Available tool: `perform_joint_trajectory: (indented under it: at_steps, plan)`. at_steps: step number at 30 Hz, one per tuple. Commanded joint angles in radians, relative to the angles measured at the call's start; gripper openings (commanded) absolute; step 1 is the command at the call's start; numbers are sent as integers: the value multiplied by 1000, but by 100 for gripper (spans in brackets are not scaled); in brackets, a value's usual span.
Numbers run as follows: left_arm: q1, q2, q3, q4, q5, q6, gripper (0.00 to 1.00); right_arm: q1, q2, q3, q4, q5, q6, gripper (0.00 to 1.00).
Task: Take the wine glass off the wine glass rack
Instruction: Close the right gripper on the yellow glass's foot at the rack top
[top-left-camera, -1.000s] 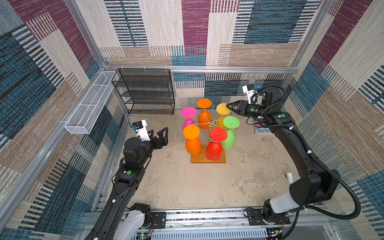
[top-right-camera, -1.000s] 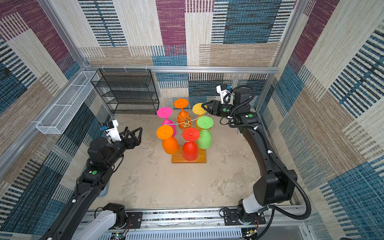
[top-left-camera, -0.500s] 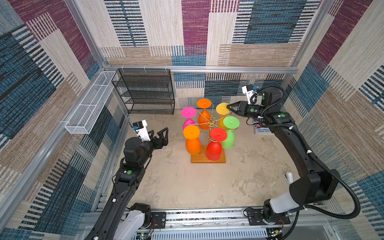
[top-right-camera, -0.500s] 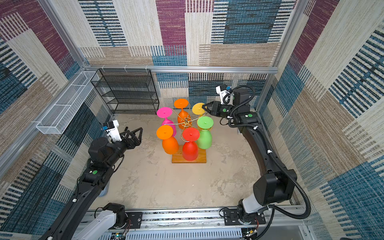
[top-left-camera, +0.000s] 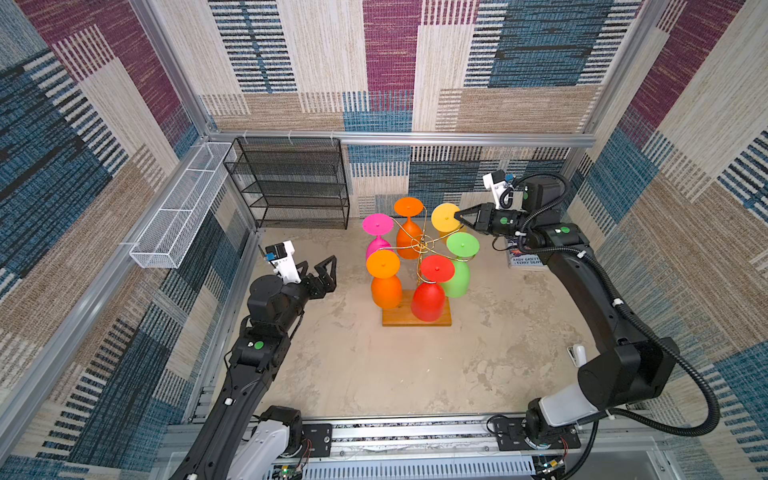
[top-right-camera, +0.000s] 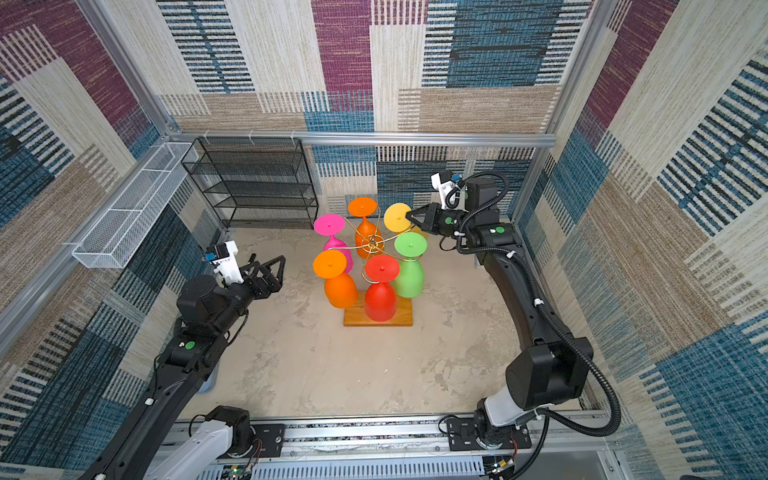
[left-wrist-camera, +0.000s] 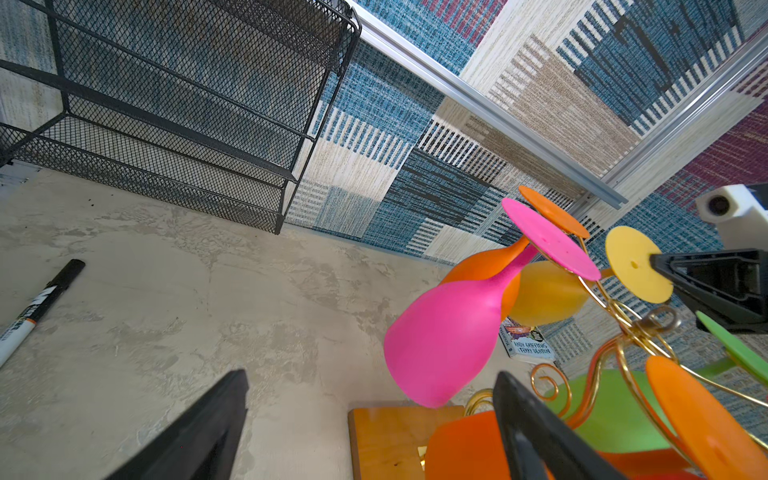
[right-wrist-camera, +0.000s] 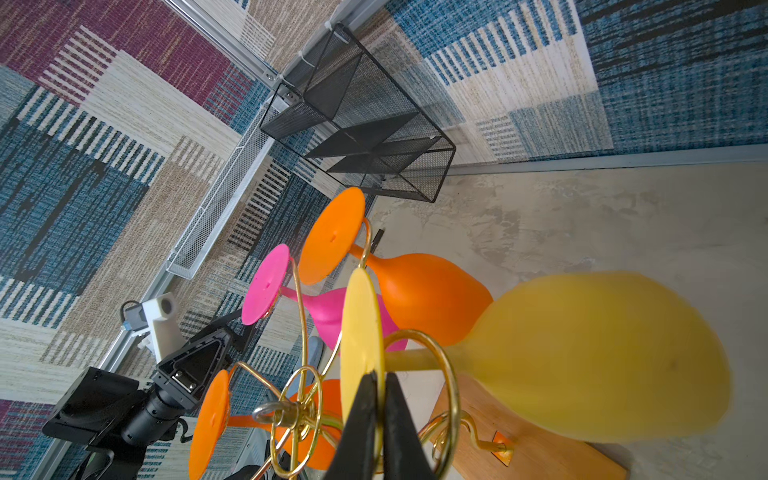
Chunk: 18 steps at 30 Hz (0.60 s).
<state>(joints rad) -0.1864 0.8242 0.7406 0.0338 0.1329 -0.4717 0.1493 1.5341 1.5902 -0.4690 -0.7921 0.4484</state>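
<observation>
The yellow wine glass (top-left-camera: 445, 217) hangs inverted on the gold-wire wine glass rack (top-left-camera: 423, 243) mid-table, its foot disc pinched by the right gripper (top-left-camera: 457, 217); the left gripper (top-left-camera: 322, 266) gapes empty. The book (left-wrist-camera: 528, 340) reads "TERRY DENTON".

We see patchwork woven walls (top-left-camera: 390, 62) in blue, maroon and beige, framed by aluminium rails (top-left-camera: 457, 139). A mottled beige floor (top-left-camera: 374, 365) spreads beneath the left gripper (top-left-camera: 330, 274). Beyond it stands a black mesh shelf unit (top-left-camera: 291, 183); higher, on its outer side, a white mesh basket (top-left-camera: 178, 212) hangs along the wall.
</observation>
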Motion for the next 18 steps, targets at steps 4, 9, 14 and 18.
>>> perform_joint_trajectory:
  at_steps: [4, 9, 14, 18]
  plan:
    - [-1, 0, -3, 25, -7, -10, 94, -5, 4, 5, 52, -74, 77, 0]
    - [-2, -1, -3, 26, -6, -8, 94, -22, 10, 6, 104, -134, 139, 0]
    - [-1, 0, -4, 26, -7, -8, 94, -40, 8, -13, 189, -213, 213, 0]
    - [-1, 4, -1, 26, -4, -8, 94, -51, 6, -13, 194, -220, 227, 0]
